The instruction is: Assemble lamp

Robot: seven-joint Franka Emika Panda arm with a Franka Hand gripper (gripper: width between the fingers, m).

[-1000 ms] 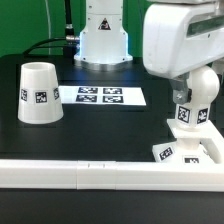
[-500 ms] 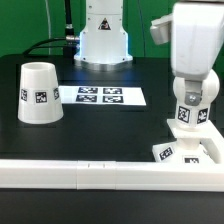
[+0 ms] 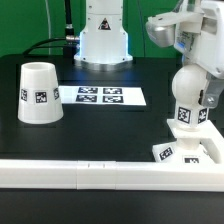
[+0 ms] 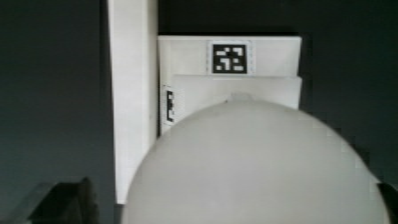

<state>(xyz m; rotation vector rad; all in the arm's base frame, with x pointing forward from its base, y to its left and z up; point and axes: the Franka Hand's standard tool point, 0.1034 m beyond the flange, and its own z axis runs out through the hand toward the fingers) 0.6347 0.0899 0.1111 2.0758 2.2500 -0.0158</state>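
The white bulb (image 3: 187, 100) stands upright on the flat square base (image 3: 186, 153) at the exterior view's right, close to the long rail. My gripper (image 3: 194, 90) reaches down around the bulb's round head, with one finger (image 3: 210, 96) beside it. In the wrist view the bulb's head (image 4: 258, 165) fills the frame near the camera, over the tagged base (image 4: 231, 58). A dark finger (image 4: 63, 205) stands apart from the bulb with a gap between them, so the jaws look open. The tapered shade (image 3: 38, 92) stands alone at the exterior view's left.
The marker board (image 3: 100, 96) lies in the middle of the black table. A long white rail (image 3: 90, 175) runs along the table's near edge and also shows in the wrist view (image 4: 130, 80). The arm's white base (image 3: 103, 35) stands at the back.
The hand has turned and tilted above the bulb and uncovered more of its head. The bulb's tag faces the same way as before. Base and shade have not moved.
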